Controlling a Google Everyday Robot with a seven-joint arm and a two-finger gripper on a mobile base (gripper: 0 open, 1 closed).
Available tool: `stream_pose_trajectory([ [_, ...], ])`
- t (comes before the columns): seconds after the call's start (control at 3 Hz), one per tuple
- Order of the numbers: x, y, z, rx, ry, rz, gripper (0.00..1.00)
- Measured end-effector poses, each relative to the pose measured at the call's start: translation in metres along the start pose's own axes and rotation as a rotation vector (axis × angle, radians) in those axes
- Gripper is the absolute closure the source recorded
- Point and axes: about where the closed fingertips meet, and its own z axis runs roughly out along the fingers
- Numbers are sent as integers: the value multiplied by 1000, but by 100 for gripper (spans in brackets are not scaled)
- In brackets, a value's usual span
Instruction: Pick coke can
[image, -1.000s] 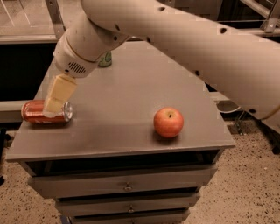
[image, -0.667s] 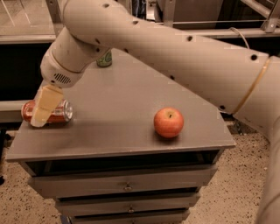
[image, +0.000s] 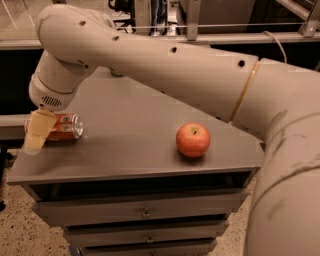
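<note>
The coke can (image: 64, 126) lies on its side at the left edge of the grey cabinet top (image: 135, 120). It is red-orange, and its silver end faces right. My gripper (image: 37, 132) hangs from the large beige arm (image: 165, 65) and sits over the can's left end, at the cabinet's left edge. It covers that part of the can.
A red apple (image: 193, 140) rests on the cabinet top to the right, near the front edge. Several drawers (image: 145, 214) sit below the top. My arm spans the back and right of the view and hides the far side of the top.
The arm has swung left and lower. The gripper has moved from over the can's middle to its left end. The can and the apple have not moved.
</note>
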Motion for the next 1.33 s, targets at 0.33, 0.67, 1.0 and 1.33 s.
stream_pose_trajectory([
  [0.33, 8, -7, 10, 20, 74, 5, 0],
  [0.67, 19, -12, 17, 27, 134, 11, 14],
  [1.0, 25, -15, 19, 33, 174, 17, 38],
  [1.33, 27, -17, 16, 42, 187, 20, 61],
])
